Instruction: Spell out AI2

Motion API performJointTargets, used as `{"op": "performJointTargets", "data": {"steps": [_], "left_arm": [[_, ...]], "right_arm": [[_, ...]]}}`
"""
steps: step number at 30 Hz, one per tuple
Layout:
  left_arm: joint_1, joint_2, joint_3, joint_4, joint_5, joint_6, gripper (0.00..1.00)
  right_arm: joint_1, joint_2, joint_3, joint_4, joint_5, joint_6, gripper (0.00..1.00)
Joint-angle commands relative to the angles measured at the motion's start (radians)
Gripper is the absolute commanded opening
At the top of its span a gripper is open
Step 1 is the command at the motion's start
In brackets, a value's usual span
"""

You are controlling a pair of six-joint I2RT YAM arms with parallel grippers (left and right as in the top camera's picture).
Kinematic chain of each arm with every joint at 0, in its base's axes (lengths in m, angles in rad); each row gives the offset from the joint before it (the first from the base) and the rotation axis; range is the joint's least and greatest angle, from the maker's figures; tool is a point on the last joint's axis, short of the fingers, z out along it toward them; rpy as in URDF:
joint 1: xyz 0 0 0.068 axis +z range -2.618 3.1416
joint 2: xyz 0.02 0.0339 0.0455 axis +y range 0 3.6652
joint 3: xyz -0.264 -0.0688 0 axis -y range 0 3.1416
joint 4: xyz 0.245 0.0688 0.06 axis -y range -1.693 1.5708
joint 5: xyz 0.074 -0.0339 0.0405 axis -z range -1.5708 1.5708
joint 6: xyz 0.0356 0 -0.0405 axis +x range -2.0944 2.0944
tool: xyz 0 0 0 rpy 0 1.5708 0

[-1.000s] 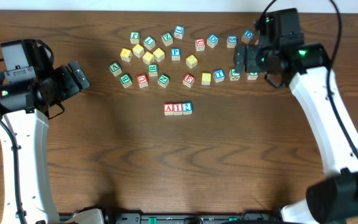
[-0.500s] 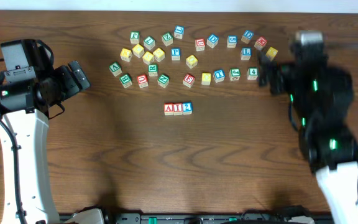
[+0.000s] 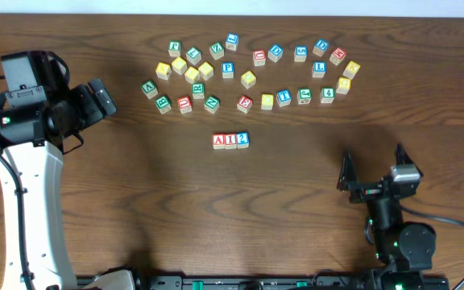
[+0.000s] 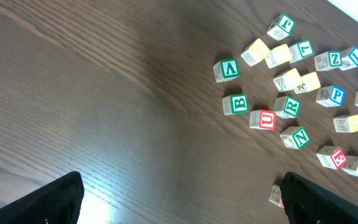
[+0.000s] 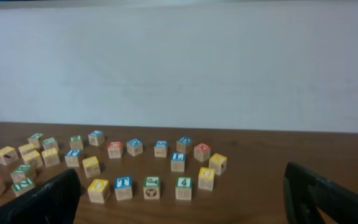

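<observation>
At centre, AI2 blocks (image 3: 231,140) touching in a left-right row, left fingers (image 4: 55,202) apart, right fingers (image 5: 316,193) apart.

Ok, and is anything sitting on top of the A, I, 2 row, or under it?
Nothing is on top: the A block, I block and 2 block lie side by side on the table, top faces exposed. Their undersides are hidden.

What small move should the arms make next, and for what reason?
Probably just park the arms: the A block, I block and 2 block sit side by side reading AI2, and the left gripper and right gripper are open, empty, clear of them.
</observation>
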Motion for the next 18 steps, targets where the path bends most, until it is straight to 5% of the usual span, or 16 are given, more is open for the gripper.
{"op": "performJointTargets", "data": {"steps": [1,18], "left_arm": [[0.005,-0.011,0.019,-0.004,-0.005,0.008,1.0],[0.005,-0.011,0.019,-0.004,-0.005,0.008,1.0]], "right_arm": [[-0.01,-0.085,-0.066,0.006,-0.003,0.027,0.99],[-0.009,-0.231,-0.116,-0.259,-0.018,0.027,0.99]]}}
